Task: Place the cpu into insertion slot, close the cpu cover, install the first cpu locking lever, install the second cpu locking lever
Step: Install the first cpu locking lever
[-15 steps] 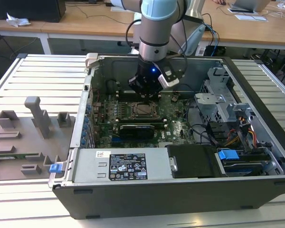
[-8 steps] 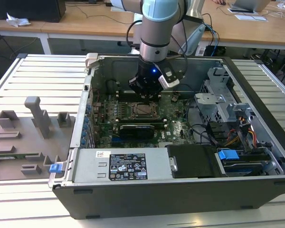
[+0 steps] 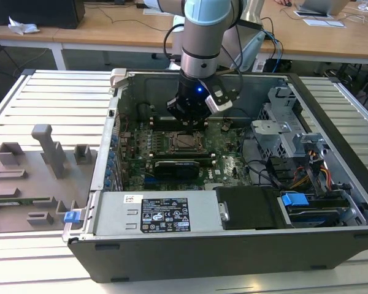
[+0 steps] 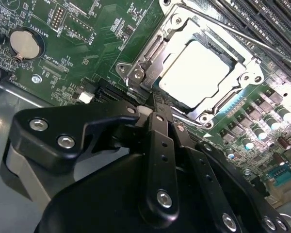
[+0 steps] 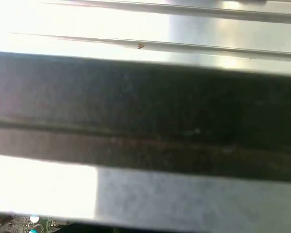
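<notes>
The black claw (image 4: 157, 104) fills the lower half of the second wrist view, its fingers drawn together to a narrow tip that meets the thin locking lever at the near edge of the insertion slot (image 4: 202, 69); whether it pinches the lever I cannot tell. The cpu (image 4: 194, 73) lies flat in the slot, upper right of centre, its pale square top turned diagonally. The cpu cover (image 4: 146, 63) frames it, closed down. In the exterior view the claw (image 3: 195, 122) hangs just above the slot (image 3: 185, 141) at the green motherboard's (image 3: 233, 166) middle.
</notes>
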### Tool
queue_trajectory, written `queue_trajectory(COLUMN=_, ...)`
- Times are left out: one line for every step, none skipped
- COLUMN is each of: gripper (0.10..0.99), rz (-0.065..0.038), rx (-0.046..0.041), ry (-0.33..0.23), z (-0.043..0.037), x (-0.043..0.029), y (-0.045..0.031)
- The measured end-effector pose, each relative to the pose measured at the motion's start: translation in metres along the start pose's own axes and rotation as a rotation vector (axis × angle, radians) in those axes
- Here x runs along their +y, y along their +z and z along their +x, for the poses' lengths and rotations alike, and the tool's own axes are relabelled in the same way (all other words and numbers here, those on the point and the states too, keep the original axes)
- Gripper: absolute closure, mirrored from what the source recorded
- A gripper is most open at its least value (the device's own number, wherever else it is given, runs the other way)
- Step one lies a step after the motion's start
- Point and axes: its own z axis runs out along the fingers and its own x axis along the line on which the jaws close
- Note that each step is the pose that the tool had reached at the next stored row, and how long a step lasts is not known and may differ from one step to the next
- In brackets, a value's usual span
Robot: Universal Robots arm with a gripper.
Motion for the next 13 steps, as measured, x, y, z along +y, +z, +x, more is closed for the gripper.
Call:
queue_trajectory(gripper=0.98, rz=-0.004, rx=-0.0004, ry=0.0, z=0.0, x=0.0003, y=0.0001)
queue_trajectory(gripper=0.98, rz=-0.014, rx=-0.0012, ry=0.0, z=0.0004, x=0.0005, y=0.0002)
queue_trajectory(gripper=0.98, rz=-0.021, rx=-0.0017, ry=0.0, z=0.0008, x=0.0005, y=0.0001)
queue_trajectory(gripper=0.98, rz=-0.026, rx=-0.0021, ry=0.0, z=0.0011, x=0.0005, y=0.0001)
queue_trajectory(gripper=0.98, rz=-0.03, rx=-0.0024, ry=0.0, z=0.0012, x=0.0006, y=0.0001)
queue_trajectory(gripper=0.98, rz=-0.034, rx=-0.0027, ry=0.0, z=0.0012, x=0.0006, y=0.0001)
queue_trajectory(gripper=0.98, rz=-0.034, rx=-0.0028, ry=0.0, z=0.0012, x=0.0007, y=0.0002)
queue_trajectory(gripper=0.98, rz=-0.034, rx=-0.0028, ry=0.0, z=0.001, x=0.0007, y=0.0002)
queue_trajectory(gripper=0.98, rz=-0.034, rx=-0.0027, ry=0.0, z=0.0006, x=0.0006, y=0.0002)
queue_trajectory(gripper=0.98, rz=-0.034, rx=-0.0024, ry=0.0, z=0.0001, x=0.0005, y=0.0002)
queue_trajectory(gripper=0.98, rz=-0.034, rx=-0.0017, ry=0.0, z=-0.0007, x=0.0005, y=0.0002)
queue_trajectory(gripper=0.98, rz=-0.034, rx=-0.0007, ry=0.0, z=-0.0018, x=0.0004, y=0.0003)
queue_trajectory(gripper=0.98, rz=-0.035, rx=0.0025, ry=0.0, z=-0.0044, x=0.0002, y=0.0007)
